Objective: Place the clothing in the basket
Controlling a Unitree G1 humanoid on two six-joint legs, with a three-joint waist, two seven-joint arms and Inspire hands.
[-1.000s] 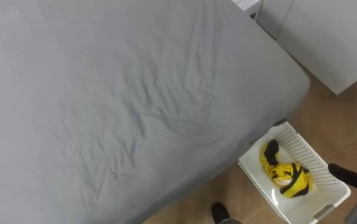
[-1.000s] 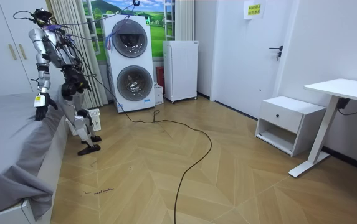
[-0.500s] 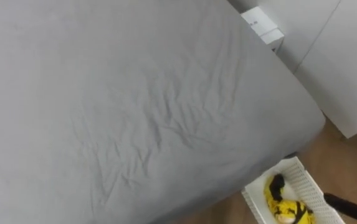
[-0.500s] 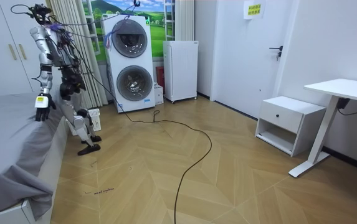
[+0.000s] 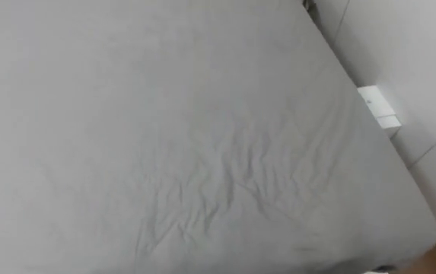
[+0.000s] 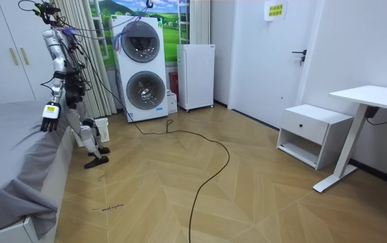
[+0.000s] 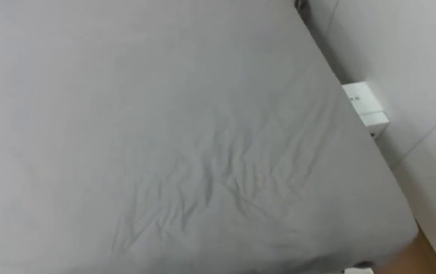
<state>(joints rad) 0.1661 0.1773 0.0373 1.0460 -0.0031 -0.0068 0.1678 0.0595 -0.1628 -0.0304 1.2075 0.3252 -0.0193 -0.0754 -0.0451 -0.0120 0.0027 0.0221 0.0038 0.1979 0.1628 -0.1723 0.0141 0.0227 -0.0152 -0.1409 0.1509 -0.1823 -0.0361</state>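
- While I stand at the side of the bed with my head tipped down, its grey sheet spreads out under my eyes, wrinkles fanning from the middle toward 5 o'clock.
- Over at 2 o'clock, just past the bed's far edge, a small white box sits against a white panel.
- Over to the room view: I'm up at 10 o'clock in it, upright, facing the bed.
- My left hand hangs at my side, just above the bed's edge. It's open.
- The basket, white, is on the wood floor just beside my legs, at 3 o'clock of them, right against the side of the bed.
- And the clothes? What lies inside the basket is too small to make out, so I cannot tell where they are.
- The stacked washers stand at 11 o'clock.
- The nightstand and desk are at 3 o'clock, well apart from me.
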